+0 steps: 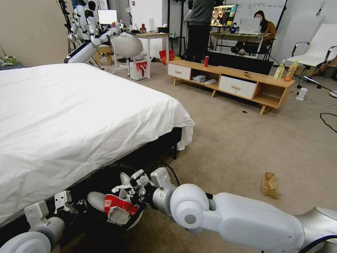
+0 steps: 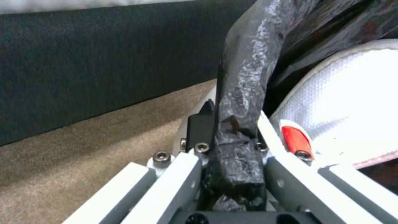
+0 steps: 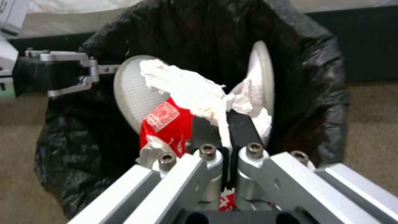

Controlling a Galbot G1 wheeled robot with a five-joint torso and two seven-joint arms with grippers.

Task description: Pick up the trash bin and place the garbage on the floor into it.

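The trash bin (image 1: 105, 200) lies low at the foot of the bed (image 1: 70, 116), on the floor (image 1: 238, 140) just beside the dark bed base, with its black bag (image 3: 315, 77) wrinkled around the mouth. The left gripper (image 1: 66, 203) is at the bin's rim on the bed side, and the left wrist view shows its jaws clamped on a twisted fold of the black bag (the plastic runs up between them). The right gripper (image 1: 135, 191) reaches over the bin's opening from the other side; in the right wrist view its jaws stand close together on a crumpled white tissue (image 3: 186, 90), with a crushed red-and-white wrapper (image 3: 166, 124) just beside it, against the pale rounded objects inside the bag. That same view also shows the left gripper farther off, at the edge of the bag. The head view gives what the wrist views do not: a tan paper bag (image 1: 270, 185) lies apart on the carpet, beyond the right arm, and farther back a low wooden counter (image 1: 231, 82) carries an upright red can (image 1: 206, 61) and yellow drink bottles (image 1: 285, 70). The bed stands close on the left side and leaves little room there.
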